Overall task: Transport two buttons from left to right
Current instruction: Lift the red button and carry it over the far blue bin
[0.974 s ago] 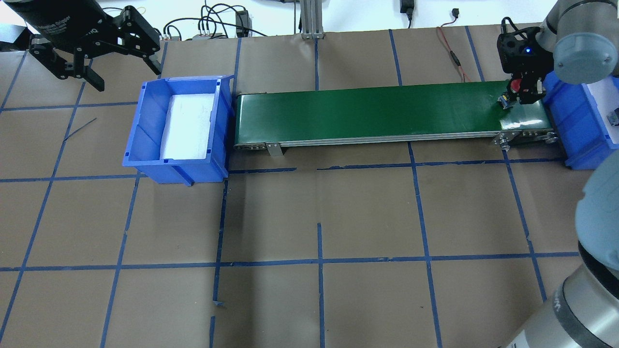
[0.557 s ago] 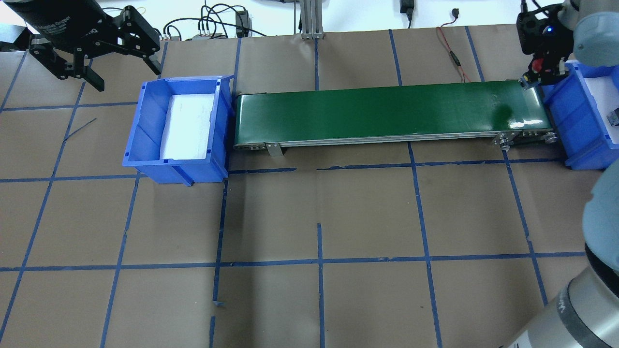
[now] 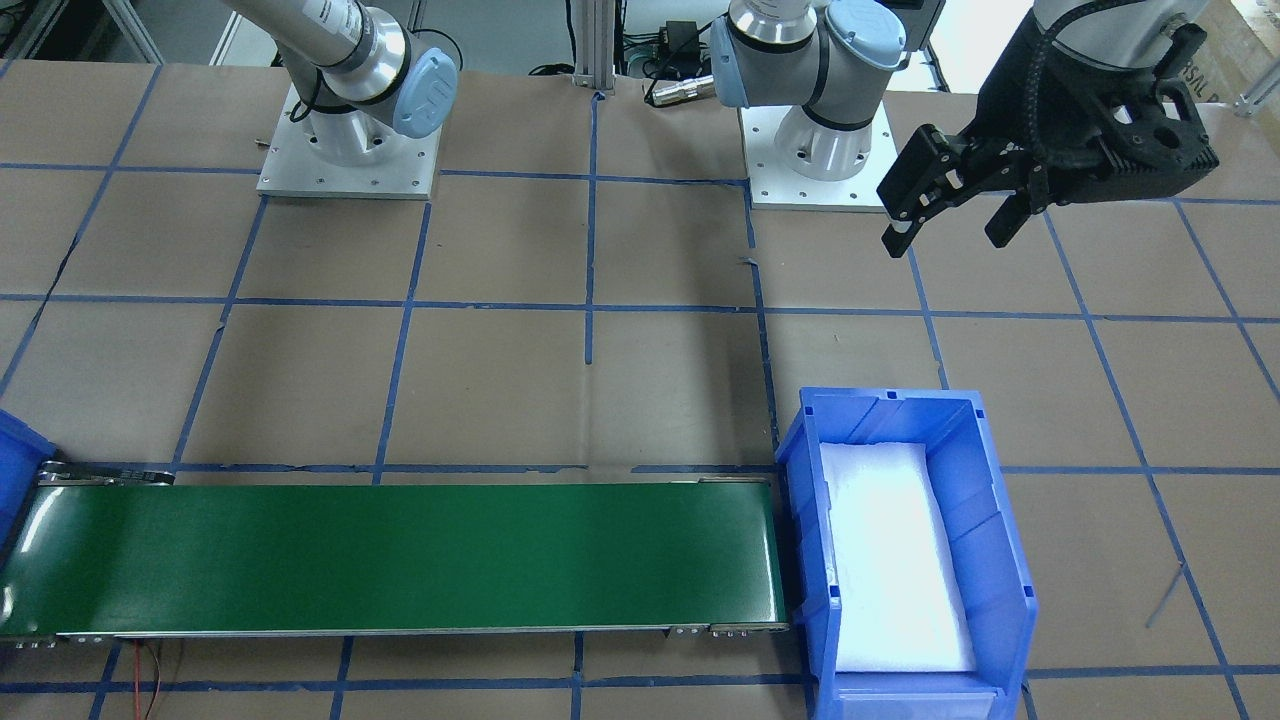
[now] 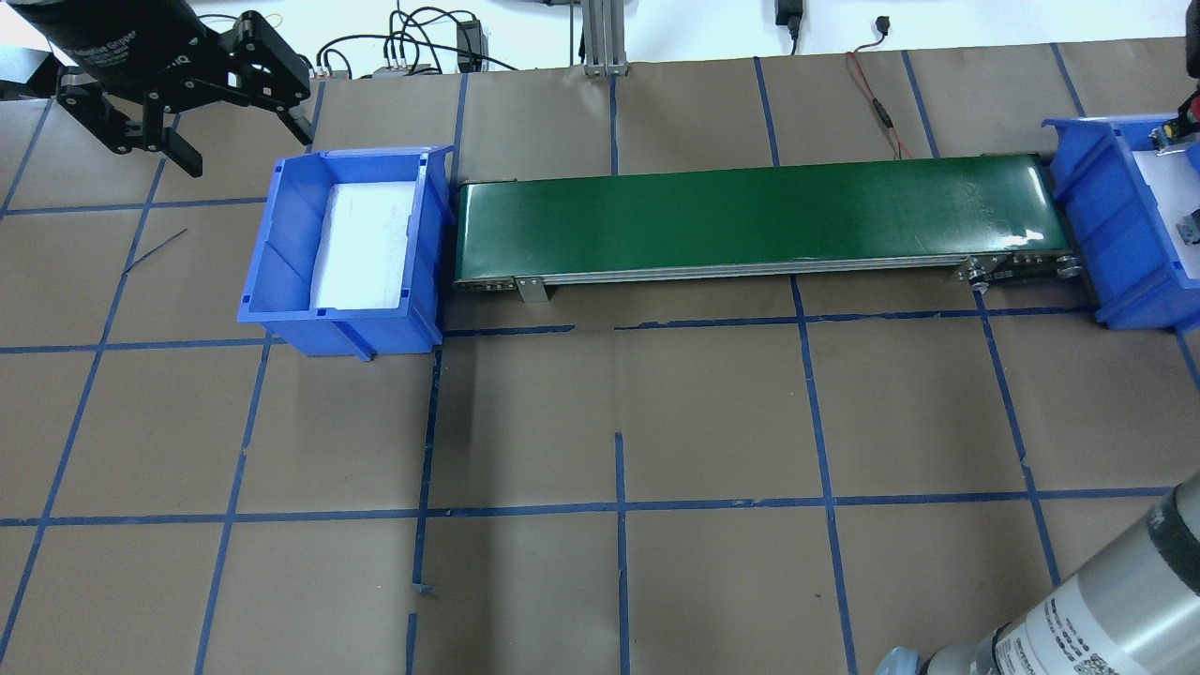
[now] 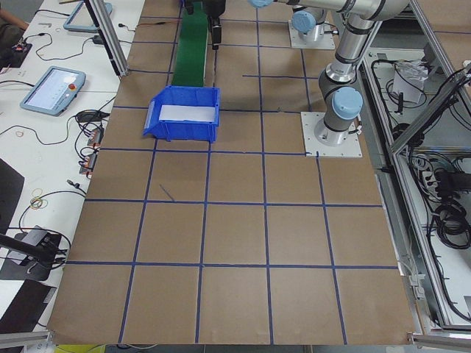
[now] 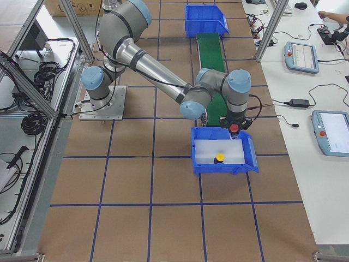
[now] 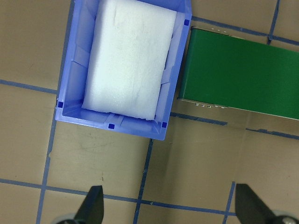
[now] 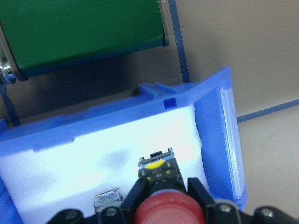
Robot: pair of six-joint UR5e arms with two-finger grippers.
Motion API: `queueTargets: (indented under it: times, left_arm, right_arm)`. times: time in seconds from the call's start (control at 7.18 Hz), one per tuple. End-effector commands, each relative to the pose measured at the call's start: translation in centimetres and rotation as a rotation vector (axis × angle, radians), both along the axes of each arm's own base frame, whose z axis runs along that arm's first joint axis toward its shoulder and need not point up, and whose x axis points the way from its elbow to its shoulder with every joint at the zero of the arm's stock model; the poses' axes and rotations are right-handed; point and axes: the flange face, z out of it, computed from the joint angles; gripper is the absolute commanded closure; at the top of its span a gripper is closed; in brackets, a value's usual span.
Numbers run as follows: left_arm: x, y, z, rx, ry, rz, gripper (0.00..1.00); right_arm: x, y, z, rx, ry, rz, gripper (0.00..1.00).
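My right gripper (image 8: 164, 189) is shut on the red button (image 8: 169, 212), whose black body points down. It hangs above the white foam of the right blue bin (image 8: 187, 105). In the exterior right view the red button (image 6: 234, 128) is over the bin's end nearest the conveyor. The yellow button (image 6: 219, 158) rests on the foam in that bin (image 6: 223, 168). My left gripper (image 4: 246, 150) hangs open with nothing in it, behind the left blue bin (image 4: 281, 234), which holds only a white foam pad.
A green conveyor belt (image 4: 750, 211) runs between the two bins, with nothing on it. Cables and a metal post lie along the table's far edge. Blue tape lines cross the brown table cover. Operator pendants sit on the side bench (image 6: 302, 57).
My right gripper has lifted the red button off the conveyor's right end and carried it rightward over the right bin. The left arm has not moved.
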Motion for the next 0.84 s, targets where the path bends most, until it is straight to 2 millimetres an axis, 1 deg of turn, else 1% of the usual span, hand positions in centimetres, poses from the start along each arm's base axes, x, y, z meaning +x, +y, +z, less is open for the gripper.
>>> queueTargets:
  times: [0.0, 0.14, 0.28, 0.42, 0.56, 0.7]
  left_arm:
    - [0.0, 0.0, 0.0, 0.001, 0.000, 0.000, 0.00]
    - [0.0, 0.0, 0.0, 0.001, 0.000, 0.000, 0.00]
    - [0.0, 0.0, 0.0, 0.001, 0.001, 0.000, 0.00]
    - [0.0, 0.0, 0.0, 0.001, 0.000, 0.000, 0.00]
    - [0.0, 0.0, 0.0, 0.001, 0.000, 0.000, 0.00]
    - [0.0, 0.0, 0.0, 0.001, 0.001, 0.000, 0.00]
  right_arm:
    - [-2.2, 0.2, -3.5, 0.029, -0.042, 0.006, 0.94]
    - [-1.7, 0.9, -5.9, 0.073, -0.073, 0.005, 0.93]
    - [-1.4, 1.6, -6.9, 0.140, -0.103, -0.004, 0.93]
    - [-1.6, 2.2, -7.4, 0.200, -0.083, -0.005, 0.93]
    - [-1.7, 2.5, -7.8, 0.221, -0.067, -0.005, 0.93]
    - [-1.7, 2.5, -7.8, 0.224, -0.068, 0.004, 0.92]
